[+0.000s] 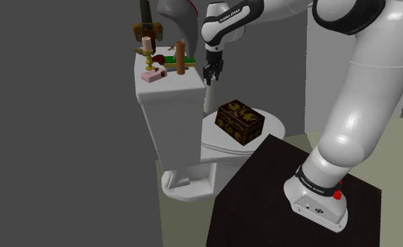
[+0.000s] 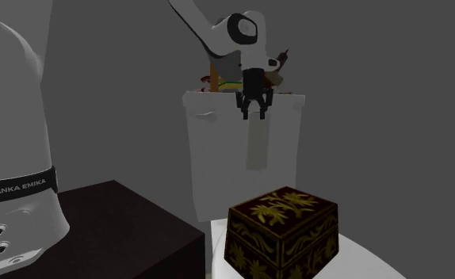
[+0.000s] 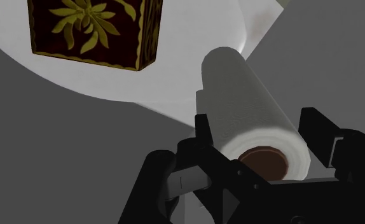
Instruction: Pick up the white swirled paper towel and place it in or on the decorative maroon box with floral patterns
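You have one paper towel roll, one floral box, one toilet, one dark stand, one candlestick, one pink block and one brown cylinder

White arm here, glossy, with fat rounded links and dark bands at the joints. Black collar near the base reads FRANKA EMIKA in white, with small round holes just under it. A red dot sits beside that collar. More white lettering on the dark wrist band. The gripper is all black and angular, with blocky fingers.
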{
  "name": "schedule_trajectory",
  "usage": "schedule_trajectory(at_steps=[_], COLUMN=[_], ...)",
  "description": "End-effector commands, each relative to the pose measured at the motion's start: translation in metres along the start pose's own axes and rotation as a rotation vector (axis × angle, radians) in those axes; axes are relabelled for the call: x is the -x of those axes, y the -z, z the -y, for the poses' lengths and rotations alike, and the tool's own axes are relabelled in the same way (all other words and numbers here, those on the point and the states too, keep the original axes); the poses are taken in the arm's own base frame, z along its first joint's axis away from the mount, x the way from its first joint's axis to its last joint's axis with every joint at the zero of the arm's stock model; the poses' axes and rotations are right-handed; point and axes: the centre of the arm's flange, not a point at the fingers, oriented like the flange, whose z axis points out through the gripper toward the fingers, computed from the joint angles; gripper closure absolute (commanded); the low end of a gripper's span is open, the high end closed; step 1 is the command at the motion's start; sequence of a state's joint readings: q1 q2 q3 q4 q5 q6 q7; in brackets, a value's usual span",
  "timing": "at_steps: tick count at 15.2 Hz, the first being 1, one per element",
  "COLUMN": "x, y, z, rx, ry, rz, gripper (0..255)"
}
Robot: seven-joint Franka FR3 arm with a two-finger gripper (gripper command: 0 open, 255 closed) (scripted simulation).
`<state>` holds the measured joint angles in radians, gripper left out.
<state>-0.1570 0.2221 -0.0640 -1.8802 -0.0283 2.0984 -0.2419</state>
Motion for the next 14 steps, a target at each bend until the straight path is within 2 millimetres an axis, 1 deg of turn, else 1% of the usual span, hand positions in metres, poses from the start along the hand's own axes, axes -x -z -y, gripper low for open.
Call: schedule_trajectory(at_steps=[1, 3, 4, 14], x=[0.000, 0.000, 0.000, 0.078], y=[0.012, 0.022, 0.023, 0.062], z=[0.000, -0.001, -0.001, -0.100], rx=[0.000, 0.000, 0.000, 0.000], ry=[0.000, 0.000, 0.000, 0.000], rz=[0.000, 0.000, 0.000, 0.000], gripper=[255, 255, 255, 255])
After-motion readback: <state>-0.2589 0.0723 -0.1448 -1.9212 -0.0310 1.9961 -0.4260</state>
